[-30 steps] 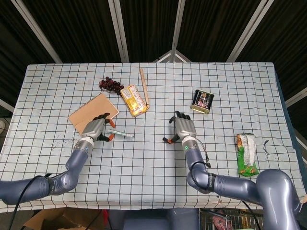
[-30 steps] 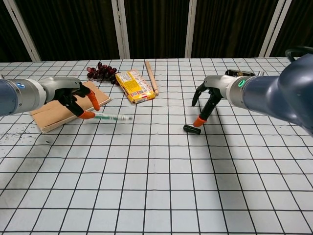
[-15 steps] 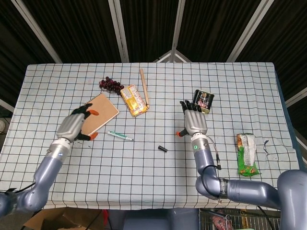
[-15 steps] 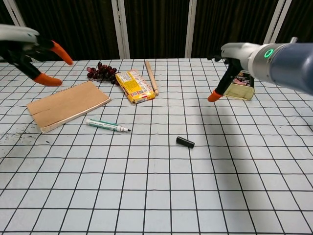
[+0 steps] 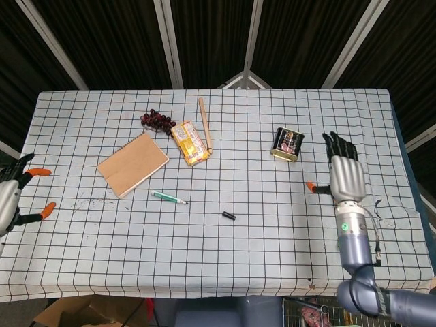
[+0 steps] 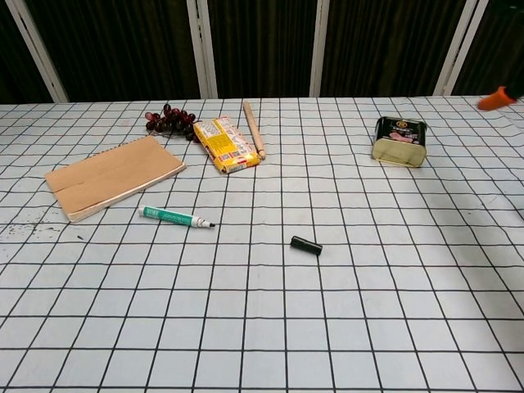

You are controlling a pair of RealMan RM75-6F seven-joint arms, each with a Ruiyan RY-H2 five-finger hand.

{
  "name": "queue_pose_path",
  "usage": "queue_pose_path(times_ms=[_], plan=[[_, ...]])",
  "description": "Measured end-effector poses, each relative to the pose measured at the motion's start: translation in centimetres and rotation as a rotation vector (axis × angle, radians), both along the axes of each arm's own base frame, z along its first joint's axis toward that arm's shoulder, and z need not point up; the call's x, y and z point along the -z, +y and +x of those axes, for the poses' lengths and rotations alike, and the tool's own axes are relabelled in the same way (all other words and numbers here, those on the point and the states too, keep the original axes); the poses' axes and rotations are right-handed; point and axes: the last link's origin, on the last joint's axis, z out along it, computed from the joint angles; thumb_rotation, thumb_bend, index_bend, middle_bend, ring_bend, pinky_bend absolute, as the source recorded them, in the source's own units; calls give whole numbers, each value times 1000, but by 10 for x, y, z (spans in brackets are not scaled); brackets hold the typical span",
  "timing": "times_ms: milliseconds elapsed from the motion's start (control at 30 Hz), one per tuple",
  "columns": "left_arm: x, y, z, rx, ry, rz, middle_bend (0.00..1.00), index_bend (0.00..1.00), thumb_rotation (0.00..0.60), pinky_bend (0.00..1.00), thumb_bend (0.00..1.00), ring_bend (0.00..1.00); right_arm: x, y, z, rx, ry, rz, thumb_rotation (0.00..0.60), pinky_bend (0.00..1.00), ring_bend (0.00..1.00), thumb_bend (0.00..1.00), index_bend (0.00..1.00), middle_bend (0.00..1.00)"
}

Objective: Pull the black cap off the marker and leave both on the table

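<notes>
The green-and-white marker (image 5: 169,197) (image 6: 176,217) lies uncapped on the checked cloth, tip pointing right. Its black cap (image 5: 229,216) (image 6: 305,245) lies apart from it, further right near the table's middle. My left hand (image 5: 9,196) is at the far left edge of the head view, fingers spread, holding nothing. My right hand (image 5: 343,174) hovers at the right, beyond the tin, fingers extended and apart, empty. In the chest view only an orange fingertip (image 6: 496,99) of the right hand shows at the top right edge.
A brown notebook (image 5: 133,163), dark grapes (image 5: 157,120), a yellow snack pack (image 5: 189,142) and a wooden stick (image 5: 204,122) lie at the back left. A tin can (image 5: 287,144) stands right of centre. A green snack bag lies behind my right hand.
Both hands have drawn away outward, the left to the far left edge, the right past the tin. Marker and cap lie on the cloth slightly nearer me than they were half a second ago.
</notes>
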Motion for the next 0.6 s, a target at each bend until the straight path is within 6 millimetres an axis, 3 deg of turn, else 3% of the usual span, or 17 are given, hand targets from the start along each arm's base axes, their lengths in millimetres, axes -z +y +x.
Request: queue_pose_path(times_ms=[233,467,600], plan=[[-12,-39,-42,20,47,11,0,302,600,0,418,0,-36,65,-42,4,71,13,600,0,0,1,64,0],[-10,-79,-75,32,70,7,0,304,600,0,422,0,-67,134,-82,14,168,37,600,0,0,1,64,0],[-6,-97,-83,27,64,-1,0,306,600,0,422,0,-78,154,-98,34,171,41,600,0,0,1,68,0]])
